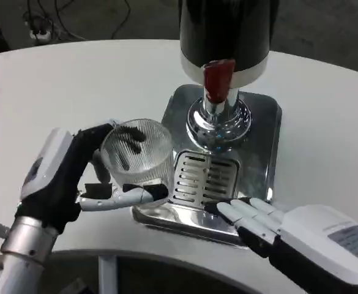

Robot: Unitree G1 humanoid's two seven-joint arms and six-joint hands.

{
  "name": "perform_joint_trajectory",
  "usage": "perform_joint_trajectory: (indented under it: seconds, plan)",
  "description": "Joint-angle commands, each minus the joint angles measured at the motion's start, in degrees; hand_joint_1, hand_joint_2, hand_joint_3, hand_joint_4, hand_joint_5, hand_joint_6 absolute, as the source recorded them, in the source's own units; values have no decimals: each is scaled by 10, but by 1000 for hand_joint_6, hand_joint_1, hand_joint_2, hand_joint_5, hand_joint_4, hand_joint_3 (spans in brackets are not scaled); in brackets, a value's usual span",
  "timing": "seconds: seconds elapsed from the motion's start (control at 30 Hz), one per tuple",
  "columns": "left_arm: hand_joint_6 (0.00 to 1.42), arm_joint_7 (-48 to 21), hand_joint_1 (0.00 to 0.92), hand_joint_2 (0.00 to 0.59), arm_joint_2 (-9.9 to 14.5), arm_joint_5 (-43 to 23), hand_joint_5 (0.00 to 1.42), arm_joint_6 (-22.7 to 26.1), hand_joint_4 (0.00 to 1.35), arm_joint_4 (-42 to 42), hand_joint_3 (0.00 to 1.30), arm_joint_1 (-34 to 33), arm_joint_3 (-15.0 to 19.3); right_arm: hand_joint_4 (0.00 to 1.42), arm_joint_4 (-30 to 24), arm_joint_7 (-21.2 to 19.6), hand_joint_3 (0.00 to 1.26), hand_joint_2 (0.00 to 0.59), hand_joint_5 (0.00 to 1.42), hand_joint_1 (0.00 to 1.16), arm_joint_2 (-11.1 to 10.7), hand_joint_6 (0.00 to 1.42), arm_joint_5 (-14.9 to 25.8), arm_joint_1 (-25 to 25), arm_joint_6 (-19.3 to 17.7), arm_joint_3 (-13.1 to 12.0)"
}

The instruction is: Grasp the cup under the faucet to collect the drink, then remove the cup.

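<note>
- The left hand wraps the cup, fingers curled round its far side and a finger along its base near the tray's left edge.
- The cup is clear, ribbed and looks empty; it sits just left of the drip grille, not yet under the faucet.
- I judge it light, rigid and fairly slick; the ribs should aid grip. A mid-wall hold seems best, since squeezing the rim could tip or crack it.
- The dispenser's steel base carries the grille.
- The right hand hovers above the base's front edge, fingers straight and together, holding nothing.
</note>
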Motion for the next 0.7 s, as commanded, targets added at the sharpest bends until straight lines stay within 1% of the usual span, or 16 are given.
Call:
perform_joint_trajectory:
  seconds: [0.03, 0.17, 0.27, 0.37, 0.47, 0.6, 0.7]
  plan:
    - [1006, 20, 670, 67, 10, 7, 986, -1, 727, 32, 680, -33, -13, 0, -7, 1, 13, 425, 0, 426, 0, 0, 15, 6, 2, -16]
    - [1006, 31, 670, 67, 12, 19, 986, 0, 727, 79, 680, -63, -29, 0, -7, -1, 13, 425, 0, 426, -4, 0, 25, 12, 3, -33]
    - [1006, 43, 670, 70, 15, 34, 986, 0, 727, 113, 680, -88, -44, 0, -7, -1, 13, 425, 0, 426, -7, 0, 32, 14, 4, -40]
    - [1006, 60, 670, 72, 15, 54, 986, 11, 727, 158, 680, -128, -65, 0, -7, -1, 13, 428, 0, 424, -12, 0, 36, 13, 7, -45]
    - [1006, 76, 672, 75, 10, 66, 986, 20, 727, 188, 680, -158, -81, 0, -7, -1, 13, 429, 0, 422, -16, 0, 42, 13, 9, -51]
    - [1006, 96, 667, 77, 2, 75, 986, 28, 727, 211, 680, -184, -99, 0, -7, -4, 13, 427, 0, 424, -22, 0, 56, 19, 6, -67]
    - [1006, 115, 662, 84, -9, 83, 996, 39, 727, 220, 680, -200, -112, 0, -7, -5, 13, 426, 0, 425, -28, 0, 66, 25, 6, -78]
